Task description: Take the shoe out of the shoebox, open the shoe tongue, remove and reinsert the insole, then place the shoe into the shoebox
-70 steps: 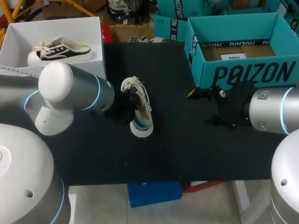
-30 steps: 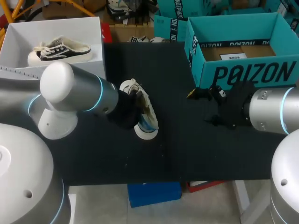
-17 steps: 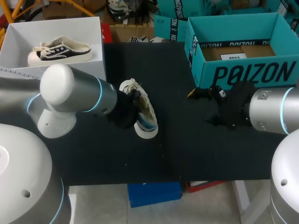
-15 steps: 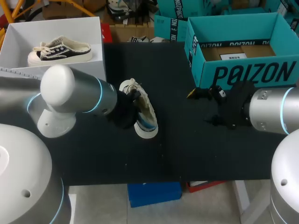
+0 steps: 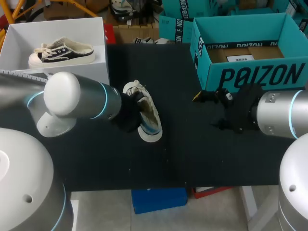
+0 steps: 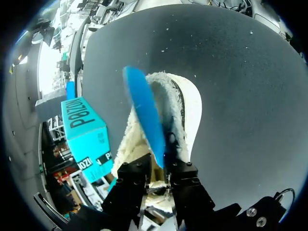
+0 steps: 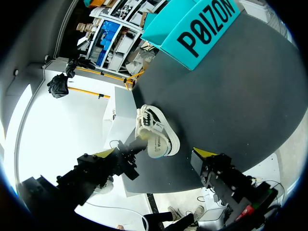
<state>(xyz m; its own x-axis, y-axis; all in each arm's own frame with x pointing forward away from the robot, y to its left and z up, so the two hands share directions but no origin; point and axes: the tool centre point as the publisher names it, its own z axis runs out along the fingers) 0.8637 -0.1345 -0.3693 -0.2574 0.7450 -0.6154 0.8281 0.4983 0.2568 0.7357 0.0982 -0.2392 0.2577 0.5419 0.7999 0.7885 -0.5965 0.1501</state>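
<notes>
A white fleece-lined shoe [image 5: 147, 113] lies on the black table [image 5: 192, 154], left of the middle. My left gripper [image 5: 134, 111] is at its left side. In the left wrist view a blue insole [image 6: 144, 113] stands up on edge out of the shoe [image 6: 185, 103]. Its near end runs down between my left gripper's [image 6: 158, 179] fingers, which stand a narrow gap apart; the insole rests against one of them. My right gripper [image 5: 209, 110] stands wide open in front of the teal shoebox [image 5: 260, 74], with nothing between its fingers. The right wrist view shows the shoe [image 7: 156, 132] well ahead of that gripper [image 7: 155, 153].
A white box [image 5: 53, 24] at the back left holds a second, black-and-white shoe [image 5: 62, 52]. The teal shoebox [image 7: 202, 29] stands open at the back right with a card sheet inside. Bare black tabletop lies between the two arms.
The shoe's near end has swung a little to the right with the left gripper. The left arm's elbow has shifted slightly. The right arm has not moved.
</notes>
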